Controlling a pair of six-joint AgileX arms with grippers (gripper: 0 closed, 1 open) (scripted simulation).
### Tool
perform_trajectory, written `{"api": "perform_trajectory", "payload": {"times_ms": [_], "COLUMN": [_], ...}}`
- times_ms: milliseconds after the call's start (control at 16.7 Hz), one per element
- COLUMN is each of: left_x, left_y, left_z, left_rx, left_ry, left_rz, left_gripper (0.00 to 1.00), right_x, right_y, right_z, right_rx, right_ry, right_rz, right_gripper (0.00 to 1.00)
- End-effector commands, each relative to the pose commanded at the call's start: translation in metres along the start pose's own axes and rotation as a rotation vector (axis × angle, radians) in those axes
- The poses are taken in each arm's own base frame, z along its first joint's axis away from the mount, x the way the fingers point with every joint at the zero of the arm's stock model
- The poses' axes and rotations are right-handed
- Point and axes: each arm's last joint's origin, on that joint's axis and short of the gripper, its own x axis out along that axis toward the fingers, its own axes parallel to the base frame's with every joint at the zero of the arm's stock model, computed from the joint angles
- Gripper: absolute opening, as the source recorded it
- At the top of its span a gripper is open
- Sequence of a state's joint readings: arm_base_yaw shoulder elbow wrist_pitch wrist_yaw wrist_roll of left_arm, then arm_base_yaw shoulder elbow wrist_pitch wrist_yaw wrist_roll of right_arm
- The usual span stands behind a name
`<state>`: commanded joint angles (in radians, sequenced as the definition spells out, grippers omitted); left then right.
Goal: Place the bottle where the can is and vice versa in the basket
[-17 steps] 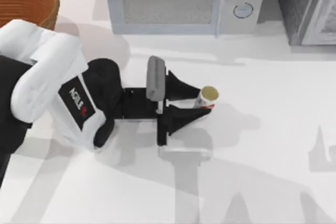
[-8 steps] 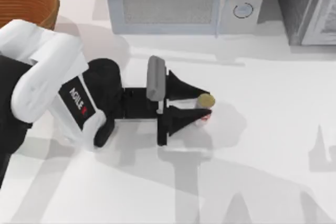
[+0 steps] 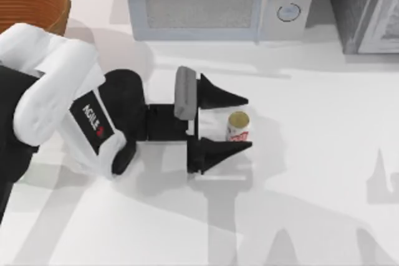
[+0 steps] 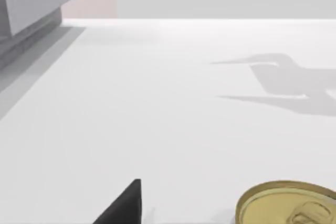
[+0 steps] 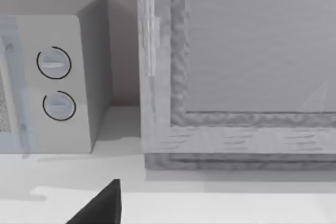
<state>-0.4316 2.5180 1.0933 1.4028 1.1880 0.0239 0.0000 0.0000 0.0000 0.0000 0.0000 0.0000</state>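
The can, white with red markings and a gold-tan top, stands upright on the white table near the middle. My left gripper is open around it, one black finger on each side with a gap to the can. In the left wrist view the can's top sits close beside one fingertip. The wicker basket is at the far left corner, cut off by the picture's edge. The bottle is out of view. A black part of my right gripper faces the back appliances.
A grey microwave stands along the back edge, with a larger grey appliance to its right. Both show again in the right wrist view, the microwave beside the appliance. Bare table spreads to the front and right.
My left gripper was shut on the can; its fingers have spread apart and the can now stands free on the table between them.
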Motion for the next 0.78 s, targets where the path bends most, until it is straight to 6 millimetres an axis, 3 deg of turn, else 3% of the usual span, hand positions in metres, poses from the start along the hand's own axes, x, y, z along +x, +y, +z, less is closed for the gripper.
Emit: {"api": "perform_trajectory", "payload": {"times_ms": [480, 660, 780], "left_x": [-0.004, -0.021, -0.038], "left_y": [0.001, 0.003, 0.003], "left_z": [0.002, 0.021, 0.046], "left_rx": [-0.008, -0.055, -0.084], "left_ry": [0.003, 0.020, 0.033], "left_rz": [0.017, 0.122, 0.229], "left_gripper": [1.00, 1.00, 1.00], "right_x": [0.000, 0.000, 0.000], "right_y": [0.000, 0.000, 0.000], "right_z": [0.000, 0.000, 0.000], "right_rx": [0.000, 0.000, 0.000], "right_ry": [0.000, 0.000, 0.000], "right_rz": [0.000, 0.000, 0.000], "right_gripper": [1.00, 1.00, 1.00]}}
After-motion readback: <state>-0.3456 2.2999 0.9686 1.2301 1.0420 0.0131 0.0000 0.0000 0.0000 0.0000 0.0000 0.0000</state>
